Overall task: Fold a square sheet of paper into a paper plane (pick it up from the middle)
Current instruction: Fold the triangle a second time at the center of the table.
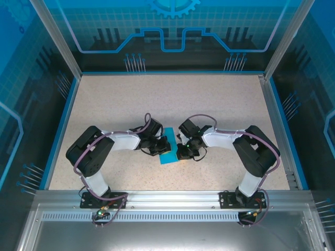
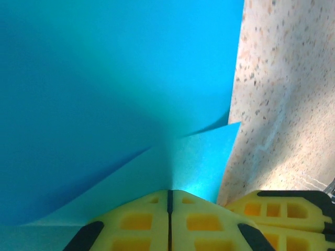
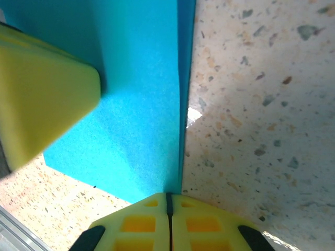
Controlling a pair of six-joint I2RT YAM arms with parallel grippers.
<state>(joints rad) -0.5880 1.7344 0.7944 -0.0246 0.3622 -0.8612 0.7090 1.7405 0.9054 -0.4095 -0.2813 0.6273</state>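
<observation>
Speckled worktop [image 1: 209, 104] carried the square sheet of paper [image 1: 170, 154] at its middle, partly folded, long axis pointing away from the bases. The left tool [image 2: 168, 198] moved over it, fingers pressed together. The right tool [image 3: 168, 200], equally near and also pressed together, met the folded edge (grip uncertain).

Speckled beige tabletop [image 1: 209, 104], blue-printed translucent walls [image 1: 172, 31], aluminium rail [image 1: 172, 198] in front; light probably overhead.

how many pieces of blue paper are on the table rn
1. The square sheet of paper sits centrally on the table, between the left end effector and the right end effector, partly folded over itself. A second sheet beneath it could be hidden.
</observation>
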